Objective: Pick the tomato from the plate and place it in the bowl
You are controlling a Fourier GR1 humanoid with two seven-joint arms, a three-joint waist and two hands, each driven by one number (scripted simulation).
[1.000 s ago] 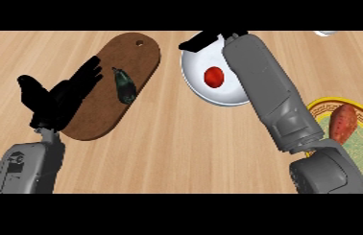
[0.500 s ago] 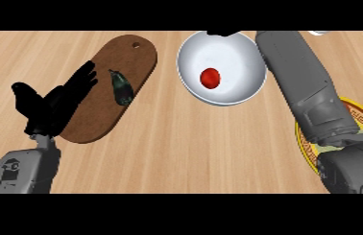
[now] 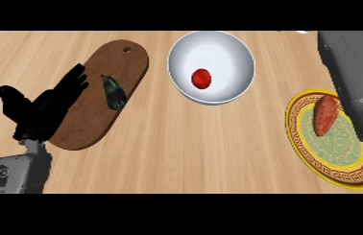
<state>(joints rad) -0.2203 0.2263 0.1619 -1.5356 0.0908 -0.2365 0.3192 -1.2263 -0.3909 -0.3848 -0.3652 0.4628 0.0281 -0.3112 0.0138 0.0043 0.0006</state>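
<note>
tomato (image 3: 201, 78) in bowl (image 3: 231, 56) top ctr | veg (image 3: 114, 93) on board (image 3: 131, 66) left | sweet potato (image 3: 325, 115) on plate (image 3: 337, 148) right edge

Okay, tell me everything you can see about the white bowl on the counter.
The white bowl is round, smooth and glossy-looking, perhaps ceramic, with a plain rim. It sits upright on the wooden counter, toward the far middle, between the brown cutting board at its left and the yellow-rimmed plate at its right, touching neither. A single red tomato lies inside it, near the centre. No hand touches it.
</note>
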